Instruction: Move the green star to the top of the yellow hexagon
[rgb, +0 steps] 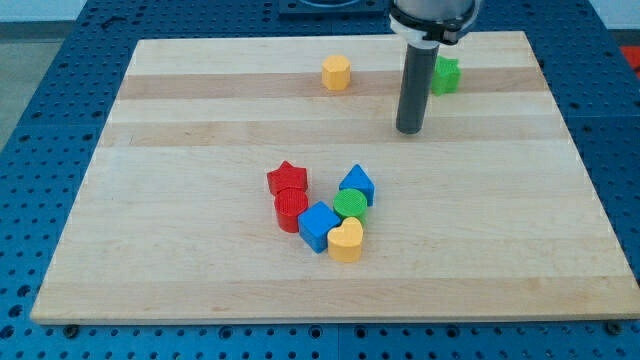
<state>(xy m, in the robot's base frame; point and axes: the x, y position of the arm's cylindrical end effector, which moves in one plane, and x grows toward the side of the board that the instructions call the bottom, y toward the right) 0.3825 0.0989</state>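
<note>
Nearest, toward six o'clock on the bench (200, 260), sits a cluster of six: one yellow heart (345, 241), one blue cube (318, 226), one red cylinder (291, 210), one green cylinder (350, 205), one red star (287, 179) and one blue house-shaped block (356, 184). Beyond them the end effector, a bare rod that grasps nothing, has my tip (408, 130) on open wood, with the single green star (445, 75) just past it toward one o'clock and apparently untouched. The lone yellow hexagon (336, 73) lies well apart at the star's nine o'clock, so the approach looks still in hand, and next my tip should round the star's three o'clock side and shove it leftward above the hexagon.
</note>
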